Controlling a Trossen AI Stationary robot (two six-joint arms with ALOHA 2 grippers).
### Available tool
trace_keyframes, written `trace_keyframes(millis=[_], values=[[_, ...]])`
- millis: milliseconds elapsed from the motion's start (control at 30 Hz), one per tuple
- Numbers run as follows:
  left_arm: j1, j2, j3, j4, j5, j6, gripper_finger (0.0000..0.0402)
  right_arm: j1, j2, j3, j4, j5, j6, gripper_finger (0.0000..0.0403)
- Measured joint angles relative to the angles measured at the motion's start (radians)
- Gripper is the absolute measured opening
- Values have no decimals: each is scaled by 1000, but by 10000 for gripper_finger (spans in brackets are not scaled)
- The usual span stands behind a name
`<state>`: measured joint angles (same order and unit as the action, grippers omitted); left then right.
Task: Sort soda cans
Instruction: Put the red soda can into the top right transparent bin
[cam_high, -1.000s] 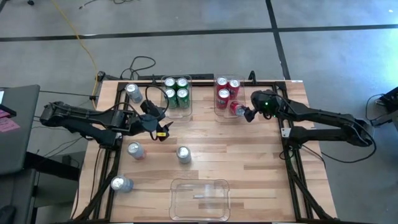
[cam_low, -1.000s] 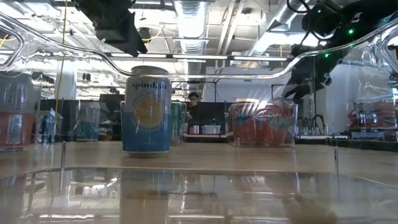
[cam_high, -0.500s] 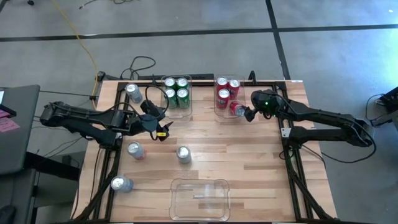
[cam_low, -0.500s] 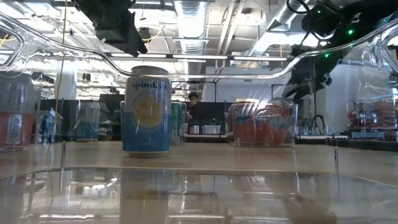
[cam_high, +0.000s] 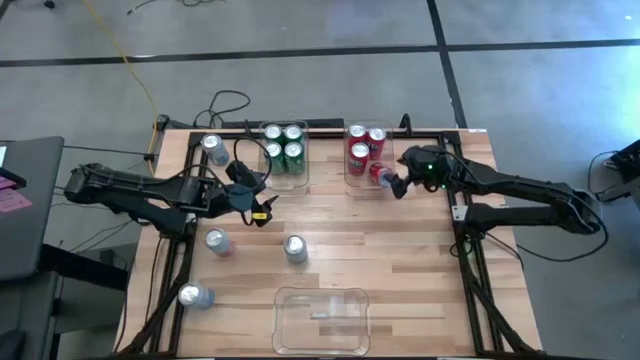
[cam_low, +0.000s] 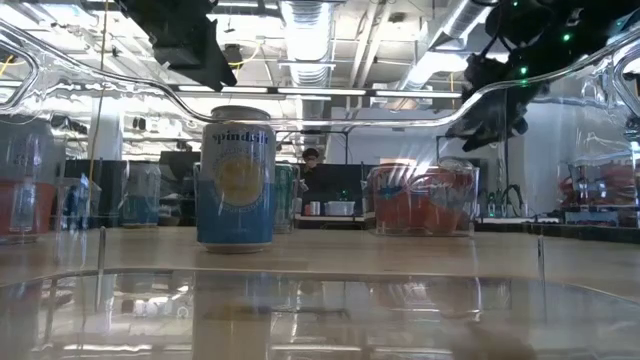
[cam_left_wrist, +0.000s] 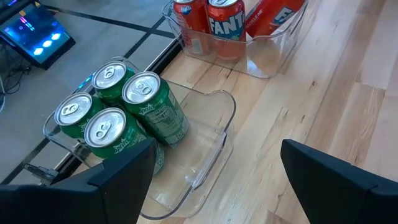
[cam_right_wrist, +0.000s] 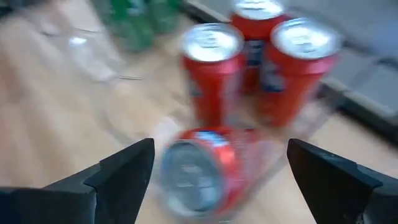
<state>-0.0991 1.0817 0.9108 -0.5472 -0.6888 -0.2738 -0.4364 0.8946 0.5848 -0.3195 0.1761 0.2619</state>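
right arm stretched in low from the right edge of the table, elbow out by the frame, wrist angled toward the far bin. the right gripper sits just beside the clear red-can bin, fingers spread wide with nothing between them. straight ahead of it a red can lies tipped over on its side, silver top facing the wrist camera, apart from both fingers. behind it three more red cans stand upright in that same bin.

over on the other side, the left arm reaches in from the left edge, forearm lying nearly flat across the boards, left gripper over bare wood near the green-can bin. its fingers are wide apart too, holding nothing. four green cans stand upright, packed together in the far end of their bin.

silver cans are spread about. one silver can stands at the far left corner of the table, another silver can below the left arm, a third silver can near the middle, and a fourth silver can toward the near left edge, looking tilted. an empty clear bin sits at the near edge, centre. from the low camera the middle can shows a blue-and-yellow label, upright on the wood.
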Motion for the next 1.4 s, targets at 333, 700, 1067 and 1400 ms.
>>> trace_keyframes(millis=[333, 700, 1067, 1400], values=[[0, 0, 0, 0, -5, -2, 338, 62, 2, 1, -28, -18, 268, 383], [0, 0, 0, 0, -6, -1, 338, 99, 3, 127, -235, 119, 290, 383], [0, 0, 0, 0, -34, -10, 338, 210, 43, 189, -343, 164, 438, 383], [0, 0, 0, -3, -34, -32, 338, 325, 213, 189, -325, 322, 519, 383]])
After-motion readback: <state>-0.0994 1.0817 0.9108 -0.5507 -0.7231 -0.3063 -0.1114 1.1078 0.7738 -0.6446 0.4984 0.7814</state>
